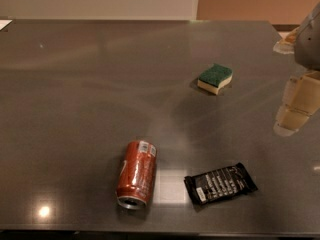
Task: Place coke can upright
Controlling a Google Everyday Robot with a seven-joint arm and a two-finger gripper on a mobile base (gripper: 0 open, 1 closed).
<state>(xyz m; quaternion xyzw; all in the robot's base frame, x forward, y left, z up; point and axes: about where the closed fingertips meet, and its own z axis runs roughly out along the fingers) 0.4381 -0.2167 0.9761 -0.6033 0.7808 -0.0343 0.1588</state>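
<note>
The coke can point(136, 174) is red with white script and a small white label patch. It lies on its side on the dark grey table point(75, 99), near the front edge, with its silver open end facing the front. My gripper point(286, 86) hangs at the right edge of the view, well to the right of and beyond the can. It is open and empty, with its pale fingers point(295, 106) apart and table surface showing between them. Nothing touches the can.
A flat black snack packet point(220, 183) lies just right of the can. A green and yellow sponge point(215, 78) sits farther back, right of centre. A wall runs behind the table's far edge. A white item shows at the far left corner point(4, 24).
</note>
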